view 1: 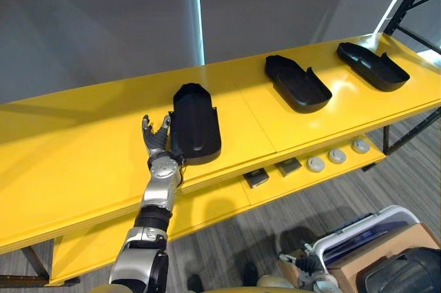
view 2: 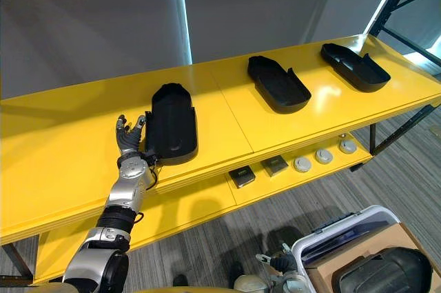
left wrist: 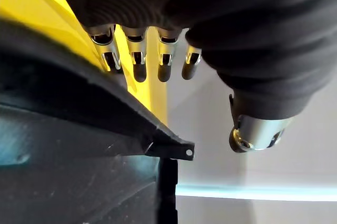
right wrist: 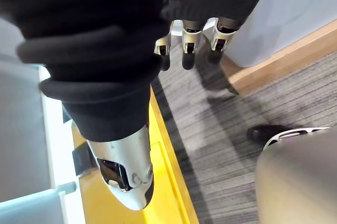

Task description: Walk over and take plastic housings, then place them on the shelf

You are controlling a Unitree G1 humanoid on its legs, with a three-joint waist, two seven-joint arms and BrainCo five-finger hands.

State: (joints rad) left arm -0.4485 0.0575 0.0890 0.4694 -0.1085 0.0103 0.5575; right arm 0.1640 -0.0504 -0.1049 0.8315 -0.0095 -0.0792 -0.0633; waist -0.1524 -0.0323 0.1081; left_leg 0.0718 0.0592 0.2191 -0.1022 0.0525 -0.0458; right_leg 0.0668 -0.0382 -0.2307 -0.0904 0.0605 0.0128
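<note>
The shelf spans the frame, with the far housing at upper right and the middle housing right of centre. The near housing lies flat at centre left. My left hand is open at its left edge, fingers straight, thumb apart. I should draw that hand away level, so I don't drag the housing towards the front lip. My right hand hangs relaxed at lower right.
</note>
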